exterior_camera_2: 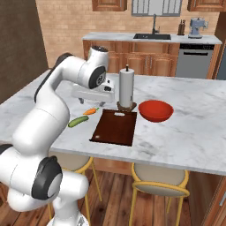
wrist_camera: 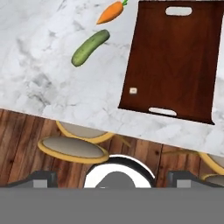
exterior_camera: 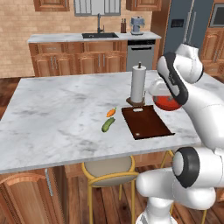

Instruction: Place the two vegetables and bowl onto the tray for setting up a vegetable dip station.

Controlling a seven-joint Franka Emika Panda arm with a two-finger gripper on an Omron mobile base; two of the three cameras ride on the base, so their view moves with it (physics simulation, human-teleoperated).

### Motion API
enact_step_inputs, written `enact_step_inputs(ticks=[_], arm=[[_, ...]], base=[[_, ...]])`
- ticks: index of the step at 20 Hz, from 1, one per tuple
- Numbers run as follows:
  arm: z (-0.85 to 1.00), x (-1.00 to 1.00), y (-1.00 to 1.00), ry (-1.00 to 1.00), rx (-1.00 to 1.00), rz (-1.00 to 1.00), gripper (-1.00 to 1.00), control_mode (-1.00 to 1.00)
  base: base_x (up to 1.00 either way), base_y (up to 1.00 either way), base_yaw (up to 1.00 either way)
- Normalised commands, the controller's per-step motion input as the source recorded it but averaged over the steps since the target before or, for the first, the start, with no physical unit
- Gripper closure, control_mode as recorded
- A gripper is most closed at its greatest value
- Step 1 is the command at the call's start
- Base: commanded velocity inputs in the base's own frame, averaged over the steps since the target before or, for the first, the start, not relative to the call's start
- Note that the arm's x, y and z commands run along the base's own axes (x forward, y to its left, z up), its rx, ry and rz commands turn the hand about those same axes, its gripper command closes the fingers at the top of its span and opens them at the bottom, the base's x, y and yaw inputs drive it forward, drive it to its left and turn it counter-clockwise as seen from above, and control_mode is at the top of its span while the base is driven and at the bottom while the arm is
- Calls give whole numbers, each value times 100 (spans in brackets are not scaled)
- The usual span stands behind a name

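Observation:
The orange carrot (exterior_camera: 111,112) (exterior_camera_2: 91,111) (wrist_camera: 111,12) and the dark green cucumber (exterior_camera: 108,125) (exterior_camera_2: 78,121) (wrist_camera: 90,47) lie side by side on the marble counter, just left of the reddish-brown tray (exterior_camera: 145,121) (exterior_camera_2: 115,127) (wrist_camera: 173,61). Nothing lies on the tray. The red bowl (exterior_camera: 167,103) (exterior_camera_2: 155,110) sits on the counter to the tray's right, partly hidden by my arm in the left base view. My gripper (exterior_camera_2: 90,102) (wrist_camera: 113,177) hangs high above the counter near the tray's near end, open, with nothing between its fingers.
A white paper-towel roll (exterior_camera: 138,85) (exterior_camera_2: 126,88) stands upright just behind the tray's far end. Yellow-legged stools (exterior_camera: 109,171) (exterior_camera_2: 161,178) are tucked under the counter's near edge. A back counter with a sink (exterior_camera: 99,35) runs along the far wall.

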Motion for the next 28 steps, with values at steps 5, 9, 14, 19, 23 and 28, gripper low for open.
enact_step_inputs(ticks=[5, 9, 14, 19, 23, 28], arm=[[0, 7, -37, 12, 0, 7, -100, -100], [0, 8, -36, 9, -3, 9, -100, -100], [0, 9, -29, 5, -9, 8, -100, -100], [-6, 5, -27, 0, -8, 6, -100, -100], [-11, 5, -20, 0, -9, 2, -100, -100], [-19, 10, -21, -3, -2, 3, -100, -100]], base=[[0, 0, 0], [0, 0, 0], [0, 0, 0], [0, 0, 0], [0, 0, 0], [0, 0, 0]])
